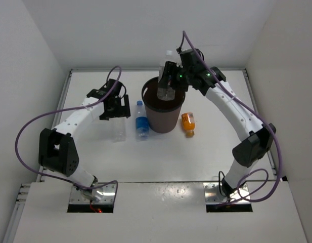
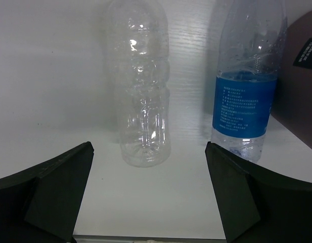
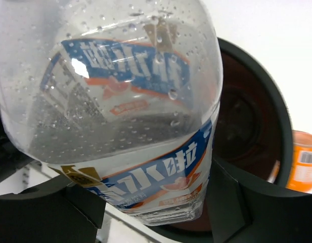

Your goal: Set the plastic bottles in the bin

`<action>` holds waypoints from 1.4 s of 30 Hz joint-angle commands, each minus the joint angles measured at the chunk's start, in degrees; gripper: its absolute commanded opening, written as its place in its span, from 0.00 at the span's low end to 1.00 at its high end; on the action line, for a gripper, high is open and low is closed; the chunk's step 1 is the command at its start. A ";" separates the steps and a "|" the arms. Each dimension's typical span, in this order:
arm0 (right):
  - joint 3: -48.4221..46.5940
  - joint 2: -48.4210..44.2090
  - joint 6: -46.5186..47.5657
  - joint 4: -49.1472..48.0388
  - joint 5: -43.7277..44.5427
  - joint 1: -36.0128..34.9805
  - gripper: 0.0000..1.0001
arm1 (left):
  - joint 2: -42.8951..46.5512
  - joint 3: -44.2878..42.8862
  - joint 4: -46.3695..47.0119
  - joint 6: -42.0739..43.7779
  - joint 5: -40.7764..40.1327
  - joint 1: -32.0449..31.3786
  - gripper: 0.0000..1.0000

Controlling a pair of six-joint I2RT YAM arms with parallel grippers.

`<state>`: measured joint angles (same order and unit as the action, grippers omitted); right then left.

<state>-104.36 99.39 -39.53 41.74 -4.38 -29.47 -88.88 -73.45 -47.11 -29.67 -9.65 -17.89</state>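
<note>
My right gripper [image 1: 168,83] is opening around the clear white-labelled bottle [image 1: 167,81], which is upright over the mouth of the dark brown bin [image 1: 164,119]. In the right wrist view the bottle [image 3: 125,116] fills the frame between my fingers [image 3: 229,202], above the bin's rim [image 3: 269,101]. My left gripper [image 1: 115,110] is open and empty above the plain clear bottle [image 1: 118,131], which lies on the table. In the left wrist view that bottle [image 2: 141,91] lies ahead, with the blue-labelled bottle [image 2: 247,86] to its right. The blue-labelled bottle [image 1: 141,120] lies left of the bin. The orange bottle [image 1: 188,123] lies right of it.
White walls enclose the white table [image 1: 161,157] on three sides. A raised white ledge [image 1: 161,212] holds both arm bases at the near edge. Purple cables loop off both arms.
</note>
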 commanded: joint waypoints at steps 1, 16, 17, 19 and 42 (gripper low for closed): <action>-3.48 -1.40 2.79 0.35 3.50 -0.50 0.61 | 1.70 -2.14 0.00 -0.66 1.12 0.58 1.00; -23.54 -0.84 -0.18 11.88 22.19 1.78 1.00 | 1.17 -1.70 0.00 -1.88 -0.90 0.58 1.00; -19.17 -2.43 -0.20 11.27 26.31 1.79 1.00 | 1.95 -1.70 0.00 -1.88 -0.90 0.58 1.00; -14.67 -4.20 -0.72 10.90 29.76 3.97 1.00 | 2.57 -1.17 0.00 -1.88 -0.90 0.58 1.00; 30.88 0.78 -5.82 1.24 1.75 14.62 1.00 | 1.52 0.41 0.00 0.75 3.67 1.63 1.00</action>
<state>-73.32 98.74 -46.04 46.74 1.87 -14.44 -87.96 -73.28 -47.11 -29.78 -6.74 -17.19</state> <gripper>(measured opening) 0.995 1.000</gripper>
